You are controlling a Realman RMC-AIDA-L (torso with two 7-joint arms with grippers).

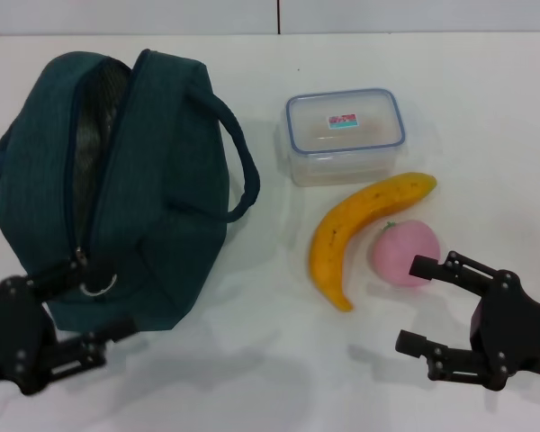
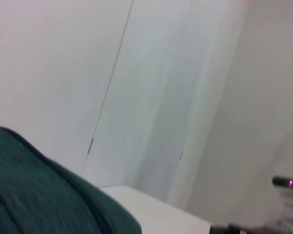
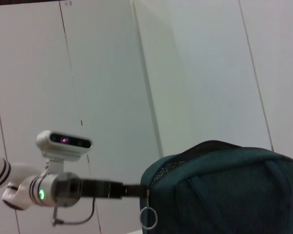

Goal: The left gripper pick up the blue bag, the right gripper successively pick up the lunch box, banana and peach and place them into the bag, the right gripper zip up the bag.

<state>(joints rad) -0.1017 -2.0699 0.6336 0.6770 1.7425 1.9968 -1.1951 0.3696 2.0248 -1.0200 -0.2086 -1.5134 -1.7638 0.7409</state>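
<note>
Fabric of the blue bag (image 1: 153, 180) fills the left half of the white table (image 1: 252, 360), the bag standing upright with its zipper partly parted near the far end, so that a strip of mesh-like lining shows through the gap. One loop handle (image 1: 241, 162) arches off its right side and another trails off past its far-left edge. A metal ring pull (image 1: 99, 283) hangs at the near end of the zipper. The left gripper (image 1: 67, 310) sits at the near-left corner of the scene, its black fingers spread wide, one reaching up to the bag's near end beside the ring and the other raised above the table at the bag's near side; whether either finger actually presses the cloth cannot be told. To the right of the bag, at the far side, the lunch box (image 1: 346, 135) stands upright with its blue-rimmed lid on. The banana (image 1: 360, 229) lies just nearer than the box, curving from far right to near left. The peach (image 1: 403, 254) rests snug against the banana's inner curve, on its right. The right gripper (image 1: 418, 304) is at the near-right, fingers spread wide and holding nothing, its far finger tip just at the peach's near-right edge.
</note>
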